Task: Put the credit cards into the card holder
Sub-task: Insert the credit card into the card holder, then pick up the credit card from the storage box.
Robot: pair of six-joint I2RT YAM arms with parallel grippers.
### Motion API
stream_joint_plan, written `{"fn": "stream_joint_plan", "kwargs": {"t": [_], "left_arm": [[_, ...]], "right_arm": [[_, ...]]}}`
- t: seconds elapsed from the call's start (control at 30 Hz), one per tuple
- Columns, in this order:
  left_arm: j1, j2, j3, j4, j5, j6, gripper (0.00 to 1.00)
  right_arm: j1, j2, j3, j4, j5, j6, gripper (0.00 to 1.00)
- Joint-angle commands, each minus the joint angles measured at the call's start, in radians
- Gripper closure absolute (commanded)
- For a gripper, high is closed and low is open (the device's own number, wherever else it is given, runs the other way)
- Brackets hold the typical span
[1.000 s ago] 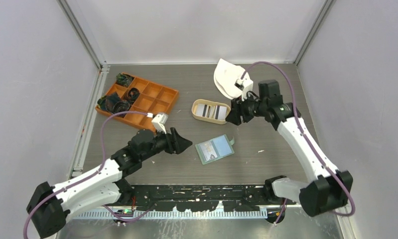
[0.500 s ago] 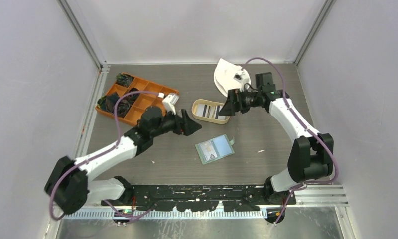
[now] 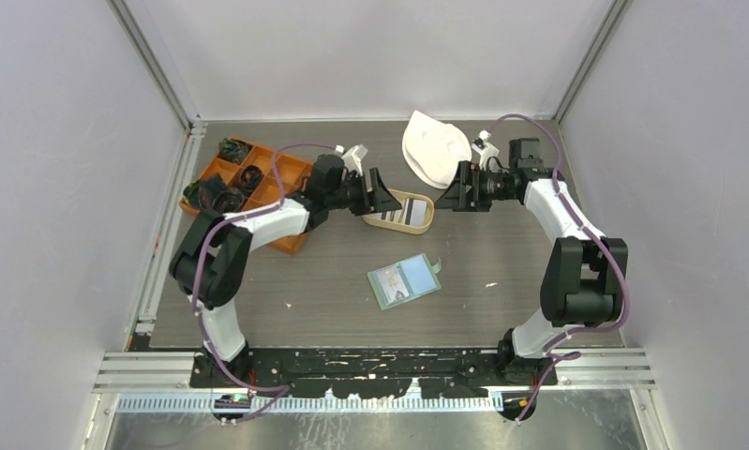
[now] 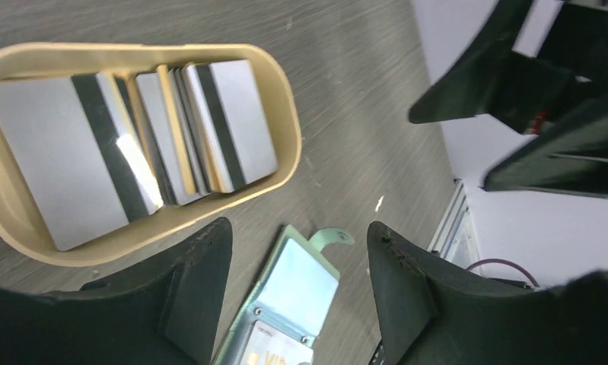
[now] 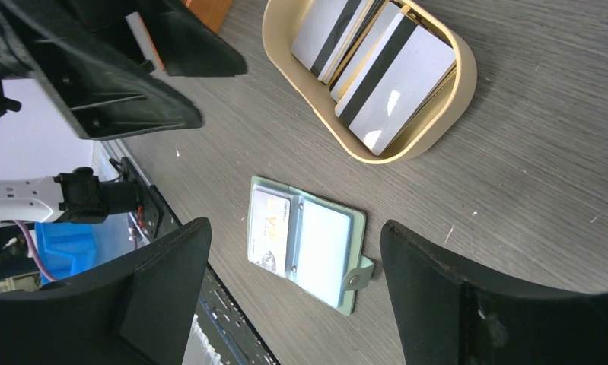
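**Both grippers wide apart over the card tray, card holder open on the table**

The grey wood-grain table (image 3: 501, 309) carries everything. The left arm (image 3: 258, 221) reaches across the orange compartment box (image 3: 292, 242) at the far left. The right arm (image 3: 565, 214) bends in from the right side. The two arms point at each other, with the tan oval tray (image 3: 421, 224) between and below them.

Dark cord bundles (image 3: 222, 197) fill some of the box's left compartments. A white cloth-like object (image 3: 433, 148) lies at the far edge, just behind the right arm's wrist.

The left gripper (image 4: 293, 243) hangs above the left part of the tray, with its jaws spread wide and nothing between them. The right gripper (image 5: 293, 228) is also spread wide and empty, above the table to the right of the tray.

The card holder (image 3: 404, 281) lies unfolded and flat near the middle of the table, nearer the arm bases than the tray and apart from it. Its snap tab sticks out on one side. One inner pocket shows a printed card, and the other looks pale and plain.

The credit cards (image 4: 133, 144) lie in the tray, overlapping in a leaning row. They are mostly grey-white with dark stripes, and tan edges show between them.
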Motion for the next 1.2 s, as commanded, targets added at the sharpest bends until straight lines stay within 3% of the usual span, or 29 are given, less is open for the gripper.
{"fn": "stream_joint_plan", "kwargs": {"t": [0.0, 0.2, 0.8, 0.93, 1.17], "left_arm": [[-0.002, 0.086, 0.150, -0.141, -0.043, 0.025, 0.37], [-0.010, 0.244, 0.313, -0.237, -0.026, 0.015, 0.45], [-0.052, 0.417, 0.462, -0.265, 0.024, -0.026, 0.61], [-0.053, 0.427, 0.454, -0.228, 0.058, -0.061, 0.63], [-0.052, 0.424, 0.398, -0.022, 0.124, -0.206, 0.68]], "right_arm": [[0.003, 0.046, 0.075, -0.043, -0.025, -0.016, 0.14], [0.003, 0.097, 0.108, -0.109, -0.040, -0.056, 0.15], [0.003, 0.127, 0.147, -0.182, -0.049, -0.114, 0.15], [0.003, 0.130, 0.155, -0.196, -0.061, -0.124, 0.15], [0.003, 0.129, 0.159, -0.202, -0.064, -0.127, 0.15]]}}
